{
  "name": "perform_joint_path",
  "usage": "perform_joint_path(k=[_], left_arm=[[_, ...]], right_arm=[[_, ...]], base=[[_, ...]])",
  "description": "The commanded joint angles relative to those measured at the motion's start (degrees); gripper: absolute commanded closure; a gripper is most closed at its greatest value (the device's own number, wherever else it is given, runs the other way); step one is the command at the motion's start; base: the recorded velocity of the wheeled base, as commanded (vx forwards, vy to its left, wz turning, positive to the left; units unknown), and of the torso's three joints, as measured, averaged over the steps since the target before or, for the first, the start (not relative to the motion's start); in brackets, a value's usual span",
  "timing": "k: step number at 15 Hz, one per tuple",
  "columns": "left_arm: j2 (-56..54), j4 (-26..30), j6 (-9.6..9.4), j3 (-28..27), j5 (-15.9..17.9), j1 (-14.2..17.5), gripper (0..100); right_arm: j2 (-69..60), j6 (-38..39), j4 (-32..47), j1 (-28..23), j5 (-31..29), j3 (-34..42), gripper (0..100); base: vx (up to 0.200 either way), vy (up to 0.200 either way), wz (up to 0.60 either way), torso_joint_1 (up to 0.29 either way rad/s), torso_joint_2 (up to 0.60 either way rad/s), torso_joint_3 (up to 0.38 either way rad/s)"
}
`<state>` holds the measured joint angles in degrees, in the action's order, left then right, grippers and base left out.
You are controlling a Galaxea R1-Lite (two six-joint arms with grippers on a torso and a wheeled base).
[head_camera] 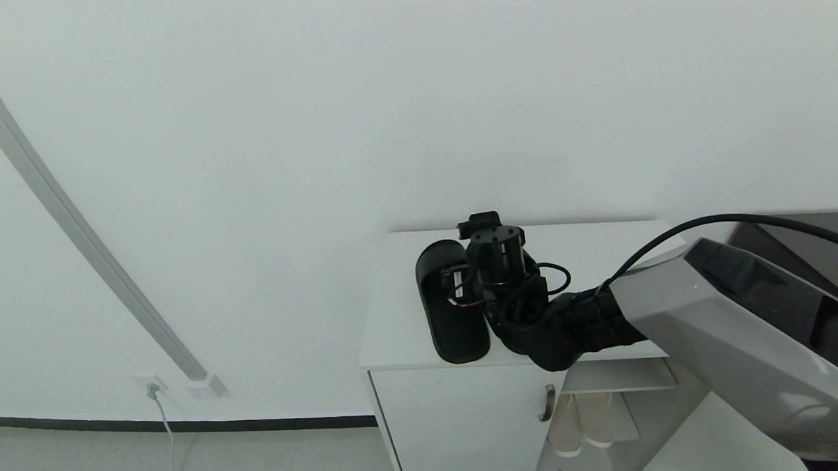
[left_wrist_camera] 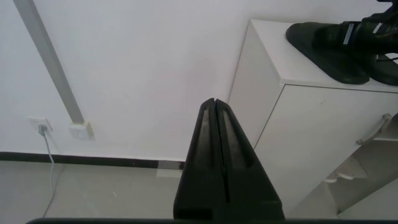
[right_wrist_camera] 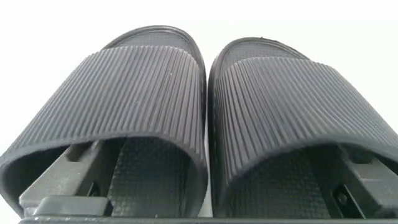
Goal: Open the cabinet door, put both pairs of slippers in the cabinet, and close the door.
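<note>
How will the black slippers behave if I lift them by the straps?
Probably light: the black slippers look like moulded foam or rubber. The ribbed straps arch thick and hold their shape, so likely bendy, not floppy. With the right gripper hooked under both straps, they may tilt or swing when lifted.

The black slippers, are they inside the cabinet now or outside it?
Outside: the black slippers lie side by side on top of the cabinet, not on its shelves.

white cable (head_camera: pixel 166 425) plugged into a wall socket (head_camera: pixel 149 386) beside a conduit (head_camera: pixel 77 226).
</note>
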<state>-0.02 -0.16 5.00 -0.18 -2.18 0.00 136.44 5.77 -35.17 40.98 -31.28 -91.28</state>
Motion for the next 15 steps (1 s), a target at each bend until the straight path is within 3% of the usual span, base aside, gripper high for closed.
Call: perform_joint_path(k=[1,2,3,11,15], left_arm=[[0.02,-0.02,0.01,0.01,-0.02,0.00,100],[0.02,-0.02,0.01,0.01,-0.02,0.00,100],[0.02,-0.02,0.01,0.01,-0.02,0.00,100],[0.02,-0.02,0.19,0.01,-0.02,0.00,100],[0.02,-0.02,0.19,0.01,-0.02,0.00,100]], right_arm=[[1.20,0.03,0.01,-0.12,0.08,-0.91,0],[1.29,0.03,0.01,-0.03,-0.01,-1.00,0],[1.29,0.03,0.01,-0.03,-0.01,-1.00,100],[0.23,0.03,-0.25,-0.03,-0.18,-0.47,100],[-9.35,0.30,-0.51,0.68,1.31,9.46,100]], base=[[0.000,0.000,0.00,0.000,0.00,0.000],[0.000,0.000,0.00,0.000,0.00,0.000],[0.000,0.000,0.00,0.000,0.00,0.000],[0.000,0.000,0.00,0.000,0.00,0.000],[0.000,0.000,0.00,0.000,0.00,0.000]])
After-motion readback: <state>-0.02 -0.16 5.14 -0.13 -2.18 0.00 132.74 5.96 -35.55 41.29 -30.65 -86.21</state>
